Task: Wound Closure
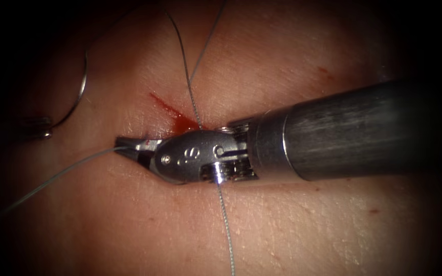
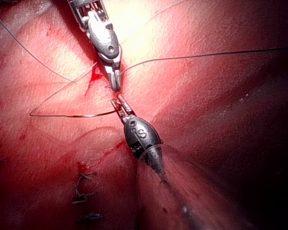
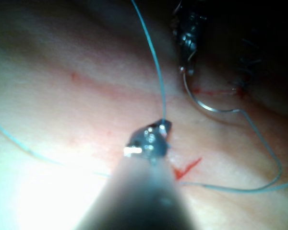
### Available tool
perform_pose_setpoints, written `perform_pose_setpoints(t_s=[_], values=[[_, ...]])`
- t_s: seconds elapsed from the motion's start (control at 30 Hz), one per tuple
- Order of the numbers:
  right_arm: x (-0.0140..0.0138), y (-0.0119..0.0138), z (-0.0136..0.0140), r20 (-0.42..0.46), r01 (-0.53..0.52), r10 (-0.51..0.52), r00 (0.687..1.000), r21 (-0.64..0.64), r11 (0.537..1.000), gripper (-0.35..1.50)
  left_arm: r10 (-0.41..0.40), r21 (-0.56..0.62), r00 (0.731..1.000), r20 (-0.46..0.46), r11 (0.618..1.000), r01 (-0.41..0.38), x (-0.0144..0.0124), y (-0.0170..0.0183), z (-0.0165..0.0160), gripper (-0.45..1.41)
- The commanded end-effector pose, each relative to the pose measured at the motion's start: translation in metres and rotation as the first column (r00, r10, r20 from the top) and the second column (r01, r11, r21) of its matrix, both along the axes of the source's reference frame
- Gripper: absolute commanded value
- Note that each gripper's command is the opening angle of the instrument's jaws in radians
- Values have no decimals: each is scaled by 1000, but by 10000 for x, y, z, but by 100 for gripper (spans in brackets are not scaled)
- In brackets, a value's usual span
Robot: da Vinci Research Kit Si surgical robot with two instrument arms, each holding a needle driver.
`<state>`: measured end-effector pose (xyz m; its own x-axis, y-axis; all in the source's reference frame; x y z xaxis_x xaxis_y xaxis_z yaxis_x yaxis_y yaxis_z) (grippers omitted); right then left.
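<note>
My right tool (image 1: 129, 145) lies across the tissue (image 1: 282, 230), its jaws shut on the thread (image 1: 62, 174) just left of the red cut (image 1: 172, 115). The same grip appears in the right wrist view (image 3: 162, 127), with thread (image 3: 151, 52) rising from the jaws. Far left of the cut, my left tool (image 1: 44, 134) is shut on the curved needle (image 1: 80, 89) near one end. The needle arcs free above the tissue, not in it. In the left wrist view the left tool (image 2: 120, 104) holds the needle (image 2: 72, 116), with the right tool (image 2: 114, 84) just beyond it.
A strand of thread (image 1: 193, 97) rises from the cut and another (image 1: 226, 230) trails toward the front. Red fluid (image 1: 182, 122) pools at the cut. Several earlier dark stitches (image 2: 84, 191) sit in the tissue. The right tool's thick shaft (image 1: 344, 133) spans the right side.
</note>
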<state>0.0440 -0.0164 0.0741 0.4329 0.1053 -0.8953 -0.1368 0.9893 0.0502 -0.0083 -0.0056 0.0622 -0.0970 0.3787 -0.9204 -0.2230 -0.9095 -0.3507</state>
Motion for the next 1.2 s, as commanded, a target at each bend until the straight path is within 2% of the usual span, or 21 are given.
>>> perform_pose_setpoints(t_s=[0.03, 0.33, 0.53, 1.2], values=[[11, -10, 0, -3, 6, -6, 1000, 1, 1000, -35, 1, 2, 1000, 2, 1000, -1, -4, -5, 6, -45], [31, -26, -14, -19, 30, -30, 999, 4, 1000, -35, 1, 2, 1000, 2, 1000, -1, -4, -5, 6, -45], [43, -47, -28, -37, 57, -56, 998, 2, 998, -35, 1, 2, 1000, 2, 1000, -1, -4, -5, 6, -45], [63, -79, -54, -65, 92, -92, 994, -3, 996, -35, 6, 5, 1000, 6, 1000, -6, 0, -3, 5, -45]])
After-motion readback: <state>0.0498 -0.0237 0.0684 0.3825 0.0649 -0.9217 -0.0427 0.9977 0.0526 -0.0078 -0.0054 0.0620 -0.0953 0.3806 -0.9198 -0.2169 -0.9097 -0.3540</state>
